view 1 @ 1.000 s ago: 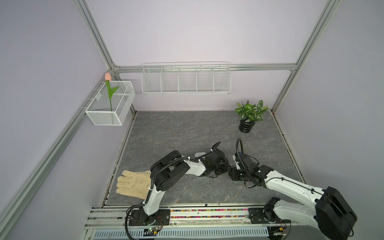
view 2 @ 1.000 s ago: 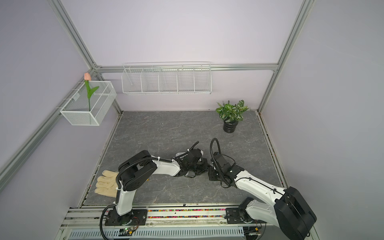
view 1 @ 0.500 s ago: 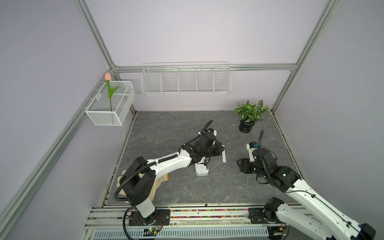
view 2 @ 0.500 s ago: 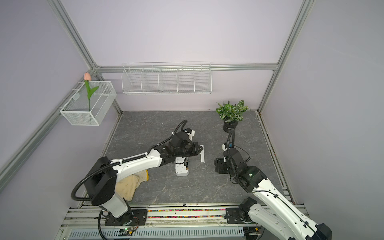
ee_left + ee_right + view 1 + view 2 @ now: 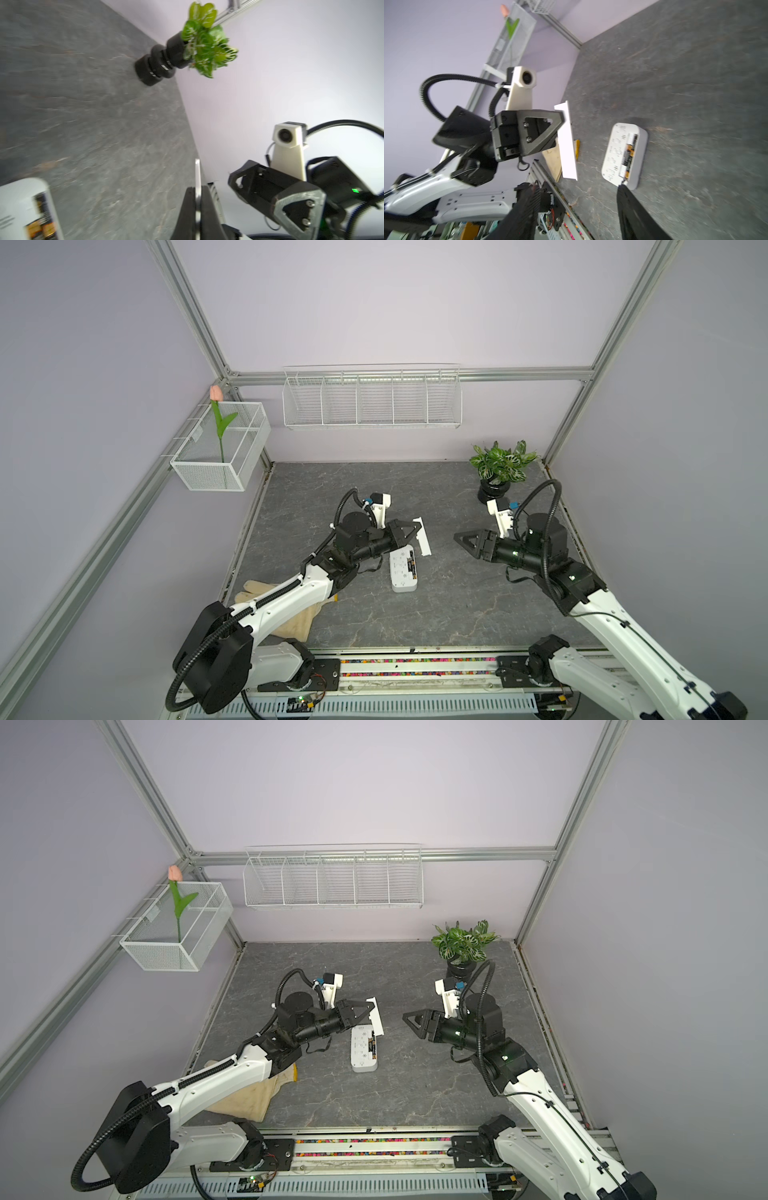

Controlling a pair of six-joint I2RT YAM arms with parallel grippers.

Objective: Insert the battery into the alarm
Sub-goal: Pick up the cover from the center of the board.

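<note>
- Left gripper (image 5: 409, 530): jaws pinched tight on a thin white cover strip (image 5: 422, 537), gripped at one end. In the right wrist view the strip is clear of the alarm.
- Right gripper (image 5: 461, 540): jaws apart with nothing between them, off to the side of the alarm and pointing toward it.
- Alarm (image 5: 403, 574): lies flat mid-table (image 5: 457, 614), back face up. It is a white rounded slab with small button marks, and the slot along one long edge is uncovered.
- Battery (image 5: 629, 154): black and gold, sitting in that slot.
</note>
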